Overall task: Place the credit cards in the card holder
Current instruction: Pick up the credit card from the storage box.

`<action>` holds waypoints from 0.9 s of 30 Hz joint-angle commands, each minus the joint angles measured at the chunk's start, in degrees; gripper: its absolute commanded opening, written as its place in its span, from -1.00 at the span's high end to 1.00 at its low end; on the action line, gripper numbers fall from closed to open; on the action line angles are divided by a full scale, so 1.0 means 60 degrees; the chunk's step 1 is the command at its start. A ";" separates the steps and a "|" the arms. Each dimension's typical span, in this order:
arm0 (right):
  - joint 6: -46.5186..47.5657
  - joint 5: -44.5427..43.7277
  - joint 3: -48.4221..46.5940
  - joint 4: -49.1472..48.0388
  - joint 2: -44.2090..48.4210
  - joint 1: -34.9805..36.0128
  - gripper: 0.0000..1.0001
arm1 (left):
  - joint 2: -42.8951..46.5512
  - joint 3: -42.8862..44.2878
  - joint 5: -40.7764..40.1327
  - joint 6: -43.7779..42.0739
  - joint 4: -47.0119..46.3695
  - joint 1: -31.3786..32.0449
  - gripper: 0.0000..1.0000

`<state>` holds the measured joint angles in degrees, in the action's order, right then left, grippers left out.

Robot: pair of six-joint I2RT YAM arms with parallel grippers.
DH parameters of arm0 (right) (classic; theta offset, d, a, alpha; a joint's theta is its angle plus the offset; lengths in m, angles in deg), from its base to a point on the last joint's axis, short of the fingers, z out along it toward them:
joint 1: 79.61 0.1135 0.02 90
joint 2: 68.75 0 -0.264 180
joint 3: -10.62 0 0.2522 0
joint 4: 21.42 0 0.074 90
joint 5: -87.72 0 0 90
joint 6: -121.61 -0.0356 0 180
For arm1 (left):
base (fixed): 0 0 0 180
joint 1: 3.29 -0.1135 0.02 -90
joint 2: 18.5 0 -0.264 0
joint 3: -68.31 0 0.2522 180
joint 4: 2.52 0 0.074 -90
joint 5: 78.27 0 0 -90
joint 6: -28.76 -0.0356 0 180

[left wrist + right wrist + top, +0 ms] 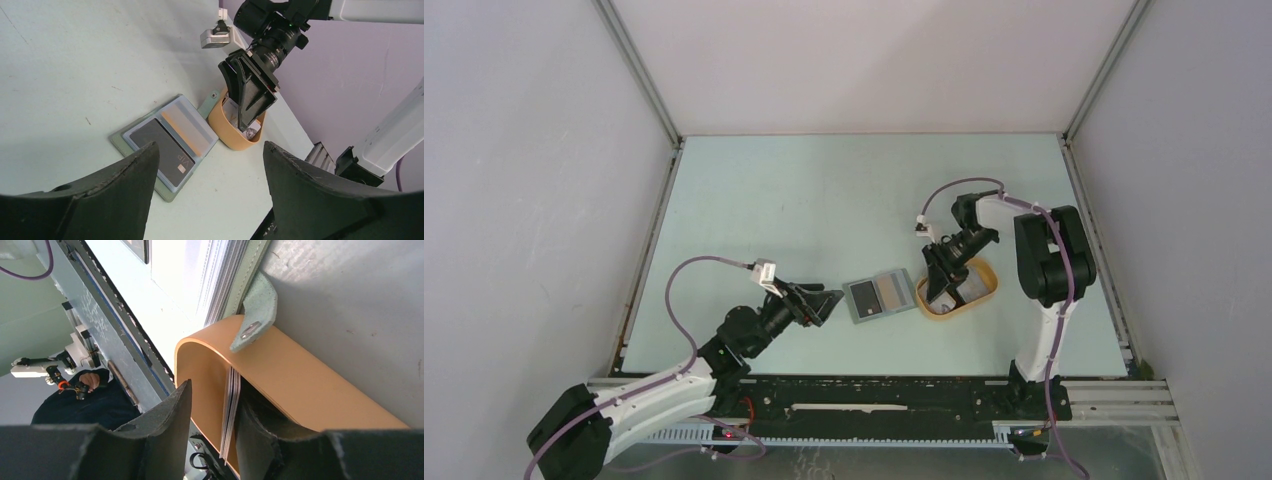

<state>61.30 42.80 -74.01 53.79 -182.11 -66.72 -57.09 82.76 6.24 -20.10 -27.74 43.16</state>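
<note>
The grey-green card holder (879, 296) lies open on the table, and a black card marked VIP (164, 152) sits in its left side. Its snap strap (255, 310) reaches over the rim of the tan tray (976, 295). Several pale cards (230, 410) stand on edge inside the tray (300, 380). My right gripper (943, 280) reaches down into the tray. It (215, 392) is open, with the card stack against one finger (257, 435) and a gap to the other. My left gripper (826, 303) is open and empty, well above the table, just left of the card holder (175, 137).
The tray (226, 127) touches the card holder's right edge. The right arm's upright link (1049, 255) stands right of the tray. The table's front rail (874, 395) runs close below both. Enclosure walls stand on the left, right and back.
</note>
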 commanded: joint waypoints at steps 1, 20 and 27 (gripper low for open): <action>0.0163 0.0144 -0.0009 -0.0122 0.0415 -0.0183 0.14 | -0.0015 -0.0412 -0.0124 -0.0030 -0.0047 -0.0040 -0.61; 0.0537 0.0754 -0.0200 0.0376 0.0451 -0.1093 0.23 | -0.0093 -0.0383 -0.0117 -0.0050 -0.0041 -0.0049 -0.61; 0.0570 0.0836 -0.0200 0.0423 0.0466 -0.1323 0.28 | 0.0008 -0.0460 -0.0138 -0.0031 -0.0036 -0.0040 -0.62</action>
<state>63.44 46.23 -74.01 55.28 -181.90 -74.05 -57.79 82.76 5.97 -20.12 -27.10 43.16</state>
